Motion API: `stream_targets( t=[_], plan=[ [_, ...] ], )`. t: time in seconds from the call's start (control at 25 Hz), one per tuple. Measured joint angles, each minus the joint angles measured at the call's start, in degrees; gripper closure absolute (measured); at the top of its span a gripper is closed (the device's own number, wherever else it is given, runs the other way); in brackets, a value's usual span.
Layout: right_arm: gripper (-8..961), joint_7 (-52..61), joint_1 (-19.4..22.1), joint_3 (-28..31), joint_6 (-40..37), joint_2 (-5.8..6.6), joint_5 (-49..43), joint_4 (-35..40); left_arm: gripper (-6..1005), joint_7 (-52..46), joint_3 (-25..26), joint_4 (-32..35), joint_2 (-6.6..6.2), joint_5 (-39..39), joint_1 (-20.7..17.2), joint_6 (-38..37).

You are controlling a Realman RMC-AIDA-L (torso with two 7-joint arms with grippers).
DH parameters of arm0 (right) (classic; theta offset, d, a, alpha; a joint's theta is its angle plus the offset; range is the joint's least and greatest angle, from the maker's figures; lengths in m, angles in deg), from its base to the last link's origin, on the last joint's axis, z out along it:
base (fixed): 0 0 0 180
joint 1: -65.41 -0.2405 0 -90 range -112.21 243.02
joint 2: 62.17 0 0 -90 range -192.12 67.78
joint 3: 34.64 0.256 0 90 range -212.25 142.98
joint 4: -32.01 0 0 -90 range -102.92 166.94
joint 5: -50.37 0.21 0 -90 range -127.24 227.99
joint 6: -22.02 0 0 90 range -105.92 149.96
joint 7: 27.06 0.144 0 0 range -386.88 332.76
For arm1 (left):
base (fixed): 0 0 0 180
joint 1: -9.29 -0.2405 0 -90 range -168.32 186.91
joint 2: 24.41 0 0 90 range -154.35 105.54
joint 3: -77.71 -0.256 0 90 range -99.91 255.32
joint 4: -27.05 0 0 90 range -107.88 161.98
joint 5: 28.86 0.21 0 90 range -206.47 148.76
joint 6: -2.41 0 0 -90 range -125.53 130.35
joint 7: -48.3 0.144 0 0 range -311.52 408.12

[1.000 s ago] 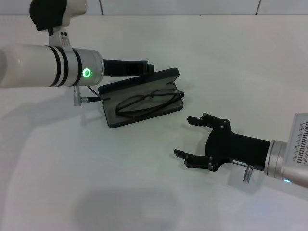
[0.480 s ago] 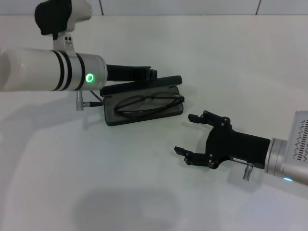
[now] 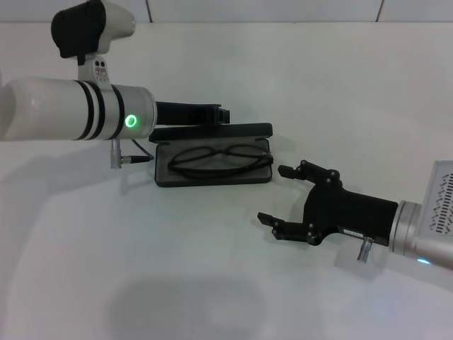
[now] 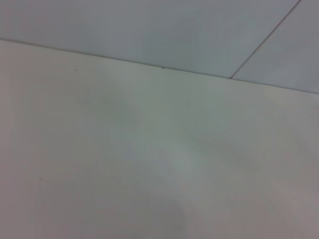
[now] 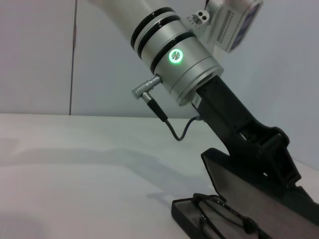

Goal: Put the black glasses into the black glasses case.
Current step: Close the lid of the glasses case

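The black glasses [image 3: 219,157] lie folded inside the black glasses case [image 3: 212,178], which sits open at the table's middle. Its lid [image 3: 212,132] stands half raised along the far side. My left gripper [image 3: 216,113] is shut and reaches in from the left, resting against the back of the lid. The right wrist view shows the left gripper [image 5: 279,154] leaning on the lid [image 5: 224,172], with the glasses [image 5: 224,214] in the tray below. My right gripper [image 3: 270,193] hovers open to the right of the case, holding nothing.
A white table [image 3: 141,269] spreads all around the case, and a tiled wall [image 3: 269,10] runs along its far edge. A grey cable and plug [image 3: 127,157] hang from the left wrist beside the case. The left wrist view shows only table and wall.
The lid still stands up behind the glasses as my left gripper pushes it. The case has turned square to the table edge. The right gripper has barely moved.
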Motion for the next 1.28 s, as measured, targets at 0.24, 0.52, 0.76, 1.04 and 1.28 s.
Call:
stream_targets(
  t=[0.24, 0.52, 0.76, 1.04, 1.28],
  plan=[
    [110, 0.0, -0.2, 0.1, 0.1, 0.0, 0.0, 0.0, 931, 1.4, -0.4, 0.2, -0.01, -2.0, -0.5, 0.0],
    [109, 0.6, 0.1, -0.2, -0.5, 0.0, 0.0, 0.0, 931, 1.7, -0.5, 0.4, -0.14, -2.4, -0.6, 0.0],
    [110, 0.2, 1.3, 0.2, -3.4, 0.0, 0.0, 0.0, 931, 1.7, -0.5, 0.7, -0.25, -2.4, -1.3, 0.0],
    [110, 0.4, 2.2, 1.3, -3.3, 0.0, 0.0, -0.1, 931, 2.5, -0.3, 1.3, -0.35, -2.7, -1.5, -0.9],
    [109, 0.6, 2.3, 1.2, -3.2, 0.0, 0.0, -0.3, 931, 2.5, -0.1, 2.0, -0.35, -2.8, -1.6, -1.4]
  ],
)
